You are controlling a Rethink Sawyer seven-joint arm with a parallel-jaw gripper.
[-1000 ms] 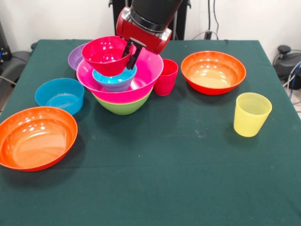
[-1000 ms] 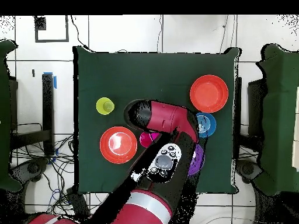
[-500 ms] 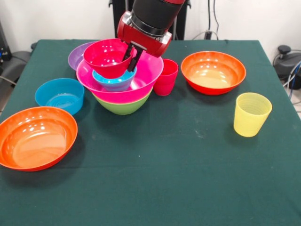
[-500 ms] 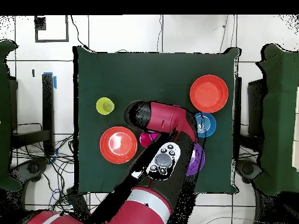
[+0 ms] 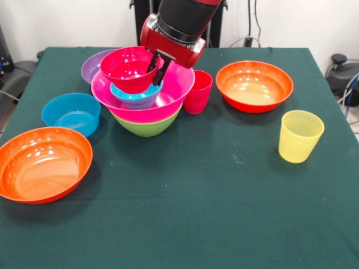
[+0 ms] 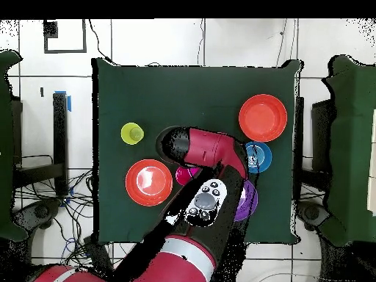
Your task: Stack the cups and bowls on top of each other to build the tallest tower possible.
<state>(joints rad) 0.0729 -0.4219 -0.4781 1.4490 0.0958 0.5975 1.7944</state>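
Front view shows the tower (image 5: 147, 115) as the reference landmark on the green table (image 5: 224, 213). Its base is the green bowl (image 5: 147, 126); the large pink bowl (image 5: 174, 89) is nested in it. Inside the pink bowl sits a small blue bowl (image 5: 137, 96), upright. A small red-pink bowl (image 5: 126, 68) is held tilted above the blue bowl, its lower wall meeting the blue bowl's rim. The gripper (image 5: 156, 67) pinches the red-pink bowl's rim on the side toward the red cup (image 5: 198, 91), with one finger inside the bowl and one outside.

The red cup stands upright, just beside the tower and apparently touching the pink bowl's rim; nothing is seen in it. Behind the tower, a purple bowl (image 5: 90, 66) is partly hidden. A second small blue bowl (image 5: 71, 114) stands near the tower, holding nothing. One orange bowl (image 5: 44, 164) lies in front of that blue bowl, well apart from the tower, unfilled. The other orange bowl (image 5: 254, 86) lies beyond the red cup, also unfilled. The yellow cup (image 5: 300, 135) stands upright, well apart from the tower, with nothing in it.

Overhead view: the arm covers the tower.
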